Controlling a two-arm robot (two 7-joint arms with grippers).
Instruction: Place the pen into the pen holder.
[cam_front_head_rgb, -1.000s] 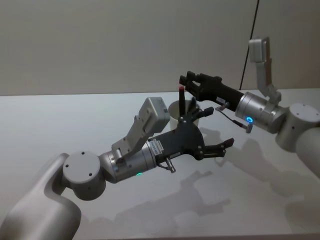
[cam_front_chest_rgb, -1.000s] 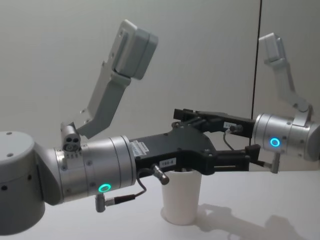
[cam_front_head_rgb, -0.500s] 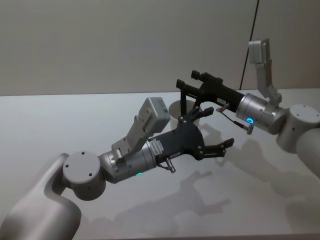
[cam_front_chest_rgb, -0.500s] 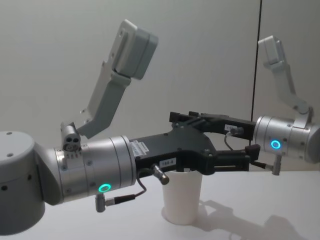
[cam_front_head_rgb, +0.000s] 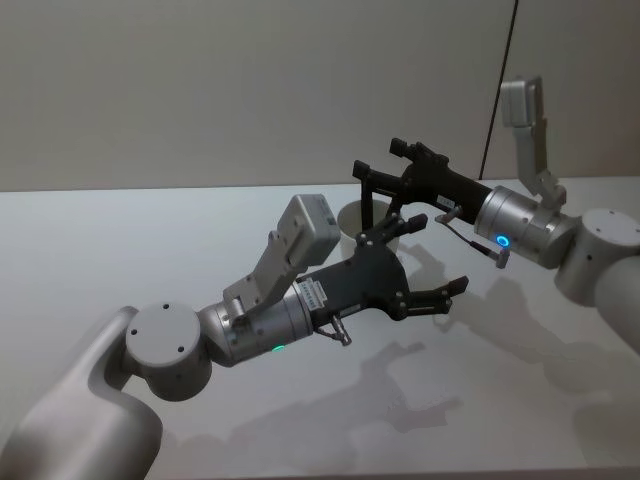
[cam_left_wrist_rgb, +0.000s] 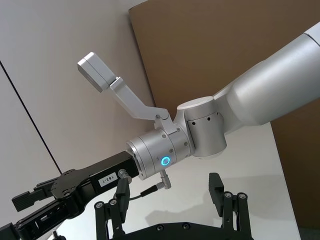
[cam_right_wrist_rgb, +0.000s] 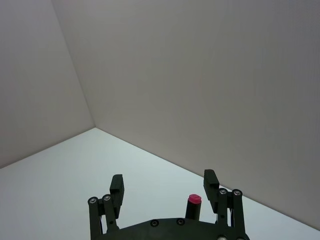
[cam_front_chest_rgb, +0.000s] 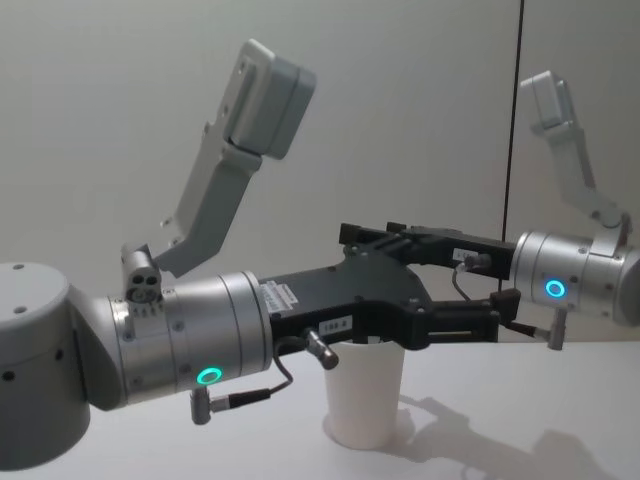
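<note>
The pen holder, a white paper cup (cam_front_head_rgb: 350, 216) (cam_front_chest_rgb: 366, 396), stands on the table at the middle, partly hidden by my left gripper. The pen (cam_front_head_rgb: 367, 204) is a thin dark stick standing upright in the cup. Its red end (cam_right_wrist_rgb: 194, 199) shows between the fingers of my right gripper (cam_right_wrist_rgb: 163, 186), untouched by them. My right gripper (cam_front_head_rgb: 381, 163) hovers open just above the cup's rim. My left gripper (cam_front_head_rgb: 431, 257) (cam_left_wrist_rgb: 168, 196) is open and holds nothing, close in front of the cup and well above the table.
The white table (cam_front_head_rgb: 520, 370) runs to a plain wall behind. My two forearms cross the space around the cup, the left forearm (cam_front_chest_rgb: 180, 340) low in front and the right forearm (cam_front_chest_rgb: 575, 285) at the right.
My right gripper has opened and let go of the pen, which has dropped lower into the cup. The right wrist has drawn back slightly. The left arm has not moved.
</note>
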